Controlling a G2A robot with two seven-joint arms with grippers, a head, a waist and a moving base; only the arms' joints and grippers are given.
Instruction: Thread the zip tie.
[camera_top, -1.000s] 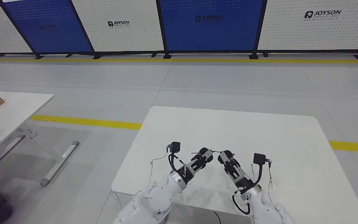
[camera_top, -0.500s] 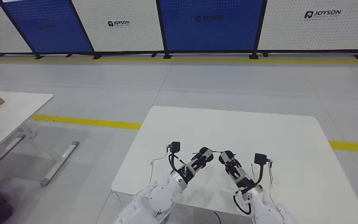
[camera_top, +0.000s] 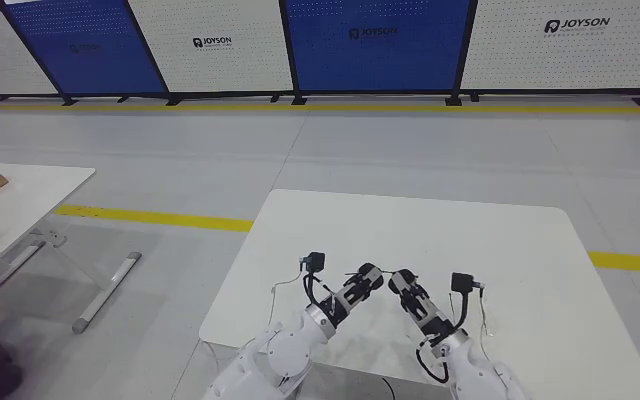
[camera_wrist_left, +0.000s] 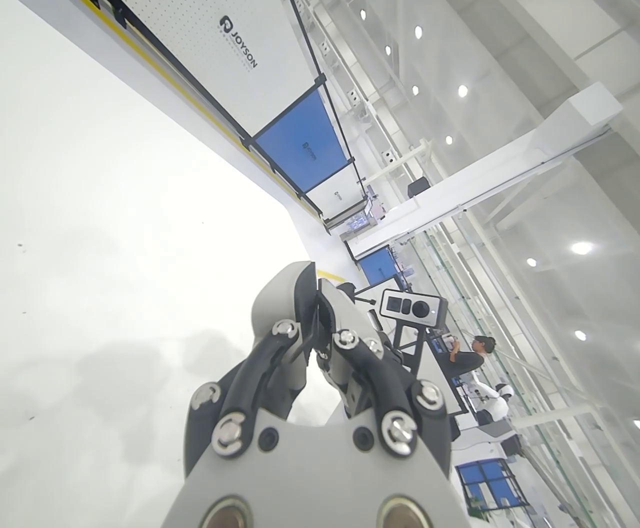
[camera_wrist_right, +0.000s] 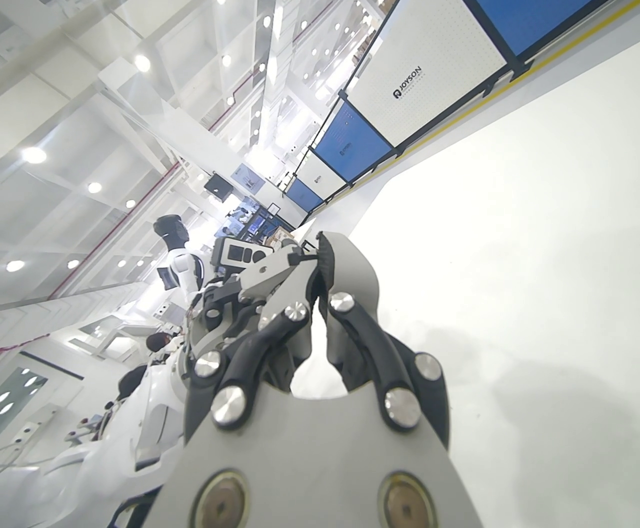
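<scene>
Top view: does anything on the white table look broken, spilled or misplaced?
Nothing stands out. The left end effector and right end effector sit close together over the table, the left pinching a thin black zip tie.

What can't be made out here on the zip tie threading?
1. The zip tie: in the left wrist view it is just a thin dark strip pinched in the left gripper, which hides part of it.
2. Threaded or not: in the top view the tie is too small to judge between the two grippers.
3. The right gripper: in the right wrist view it is shut, and the gripper itself hides part of the thin black strip at its fingertips.
</scene>
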